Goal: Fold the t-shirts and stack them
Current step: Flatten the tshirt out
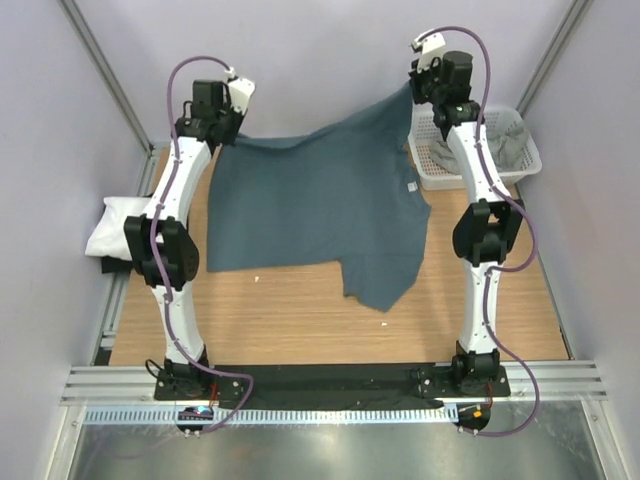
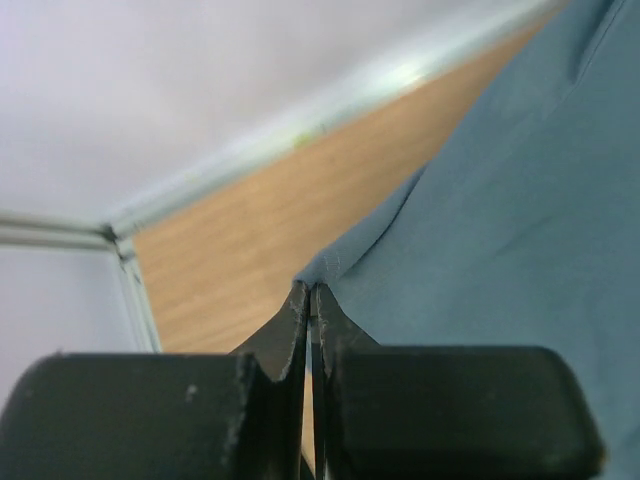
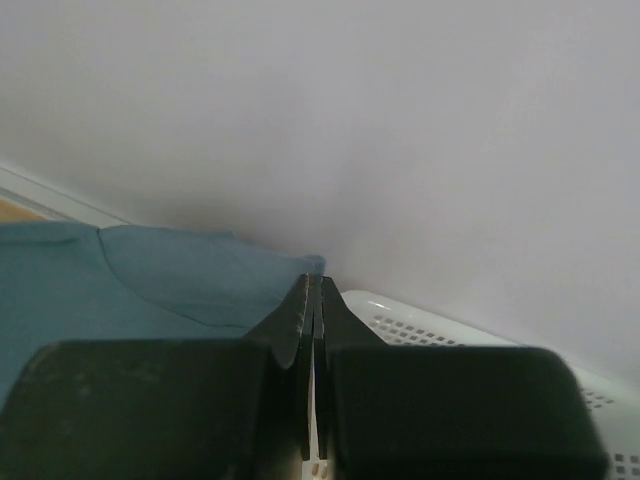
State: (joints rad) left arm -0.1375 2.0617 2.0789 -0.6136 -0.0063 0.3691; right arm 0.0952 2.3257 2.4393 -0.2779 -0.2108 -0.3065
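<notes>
At table (image 1: 300, 320) centre, slate-blue shirt (image 1: 310, 210) spreads wrinkled, left claw (image 2: 310, 295) and right claw (image 3: 314, 285) pinching its far edge; basket (image 1: 440, 177) at two o'clock.

Slate-blue tee (image 1: 310, 205), unfolded, far edge up

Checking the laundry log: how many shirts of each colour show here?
slate-blue t-shirt: 1
white t-shirt: 1
grey-green t-shirt: 1, in the basket
black t-shirt: 1, only an edge showing under the white one
Total: 4
</notes>
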